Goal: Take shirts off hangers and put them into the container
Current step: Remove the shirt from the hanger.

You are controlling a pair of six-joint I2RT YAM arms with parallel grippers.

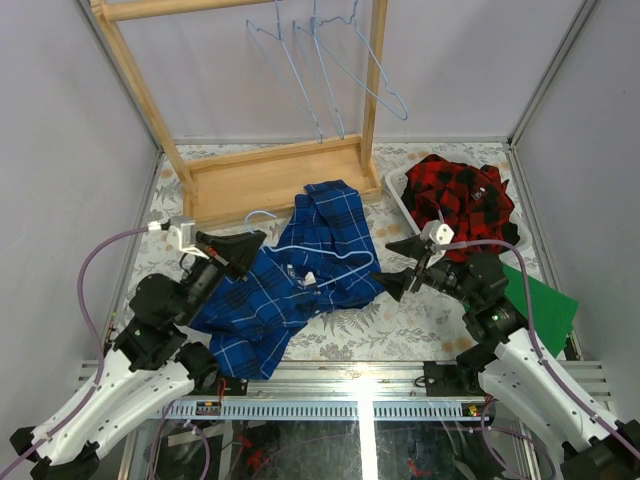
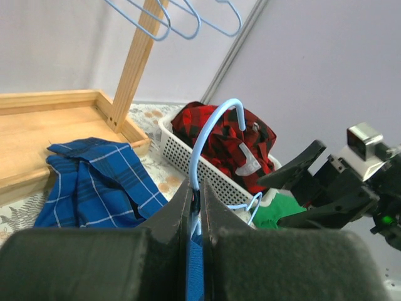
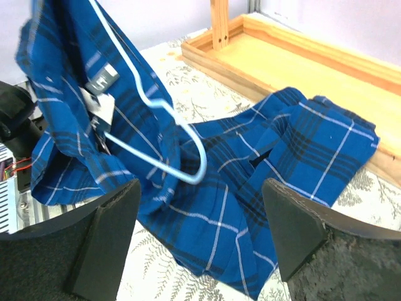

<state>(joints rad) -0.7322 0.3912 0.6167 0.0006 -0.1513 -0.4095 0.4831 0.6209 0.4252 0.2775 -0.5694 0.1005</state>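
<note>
We are stripping the blue plaid shirt (image 3: 250, 169) from its hanger (image 2: 197, 147).
Left pincer (image 2: 196, 191) is clamping the hanger; right pincer (image 3: 200, 200) is gaping before the shirt, aiming for cloth alone, container (image 2: 182, 153) off to the side.

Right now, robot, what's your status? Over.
Left claw shut on hanger. Right claw open, facing blue shirt. Shirt partly on table, not yet in basket. Nothing seen blocking.

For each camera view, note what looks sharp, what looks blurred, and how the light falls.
Top external: evenly lit, sharp throughout, soft shadows around the blue plaid shirt. Left wrist: its own fingers are a dark blur, the hanger beyond is crisp. Right wrist: foreground fingers soft-edged, the shirt's plaid clear.
</note>
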